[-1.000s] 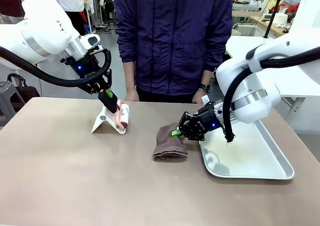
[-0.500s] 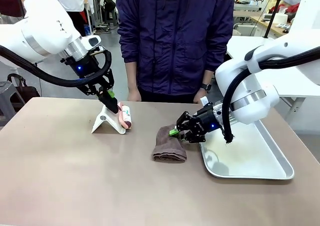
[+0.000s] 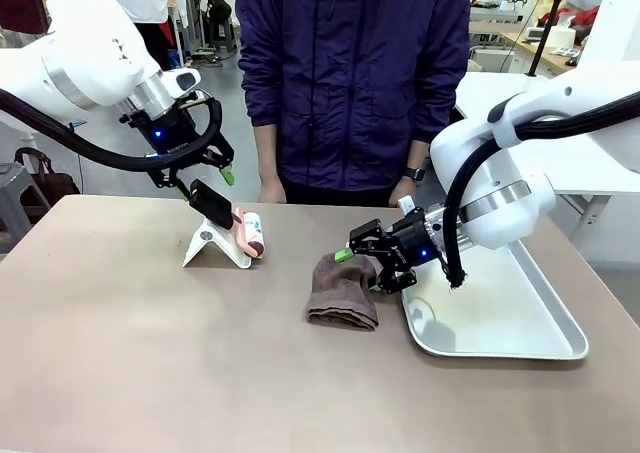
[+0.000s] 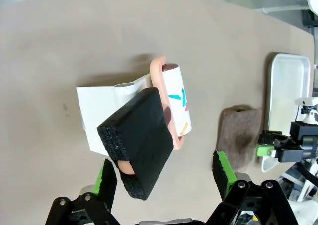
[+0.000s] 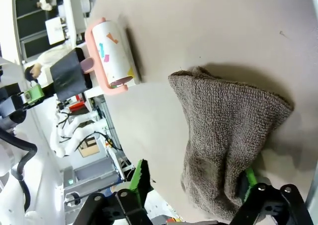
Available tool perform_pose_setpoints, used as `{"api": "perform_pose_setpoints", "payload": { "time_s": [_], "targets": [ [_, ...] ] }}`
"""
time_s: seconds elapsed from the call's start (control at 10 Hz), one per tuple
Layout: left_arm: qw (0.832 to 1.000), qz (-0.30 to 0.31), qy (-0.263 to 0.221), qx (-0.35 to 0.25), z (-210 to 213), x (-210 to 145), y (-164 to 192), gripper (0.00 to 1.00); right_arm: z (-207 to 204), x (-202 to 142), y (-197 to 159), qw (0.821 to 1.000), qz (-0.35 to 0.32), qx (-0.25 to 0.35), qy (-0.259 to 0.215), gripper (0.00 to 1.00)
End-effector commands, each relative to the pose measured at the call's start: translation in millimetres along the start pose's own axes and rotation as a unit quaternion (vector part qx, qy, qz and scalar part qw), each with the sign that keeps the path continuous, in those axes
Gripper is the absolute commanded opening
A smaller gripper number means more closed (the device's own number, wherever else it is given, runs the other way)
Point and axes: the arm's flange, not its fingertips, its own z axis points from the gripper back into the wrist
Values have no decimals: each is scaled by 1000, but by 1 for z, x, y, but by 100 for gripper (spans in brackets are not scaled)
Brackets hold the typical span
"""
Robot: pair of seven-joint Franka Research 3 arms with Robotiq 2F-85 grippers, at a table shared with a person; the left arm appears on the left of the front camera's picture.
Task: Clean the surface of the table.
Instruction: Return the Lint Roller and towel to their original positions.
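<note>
On the far left of the brown table, the left gripper hangs with jaws spread wide, holding nothing, just above a pink lint roller whose black foam handle leans on a white stand. Mid-table lies a folded brown towel. Beside it the right gripper gapes open over the cloth, empty, next to a silver tray.

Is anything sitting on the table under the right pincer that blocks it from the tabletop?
Yes. A folded brown towel lies on the table directly below the open right pincer, beside the silver tray. Its fingers straddle the cloth without gripping it.
</note>
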Motion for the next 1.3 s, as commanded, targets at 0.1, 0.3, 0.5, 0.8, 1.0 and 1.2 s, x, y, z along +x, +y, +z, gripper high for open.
{"api": "perform_pose_setpoints", "payload": {
  "time_s": [0.1, 0.3, 0.5, 0.8, 1.0, 1.2],
  "targets": [
    [1000, 22, -14, -16, 16, 3, 9, 100, -2, 7, 3, 1000, -14, 10, 2, 100],
    [998, 34, -38, -26, 38, -3, 26, 100, -1, 6, 4, 1000, -13, 10, 1, 100],
    [996, 41, -60, -47, 59, -14, 40, 100, -2, 8, 3, 1000, -16, 10, 5, 100],
    [995, -11, -25, -97, 81, -60, 53, 100, 10, 1, 7, 1000, -11, 10, -12, 100],
    [985, -56, 19, -162, 100, -110, 69, 100, 55, -18, 22, 999, 39, 14, -7, 100],
    [958, -127, 41, -253, 124, -164, 89, 100, 100, -40, 48, 996, 89, -21, 19, 100]
  ]
}}
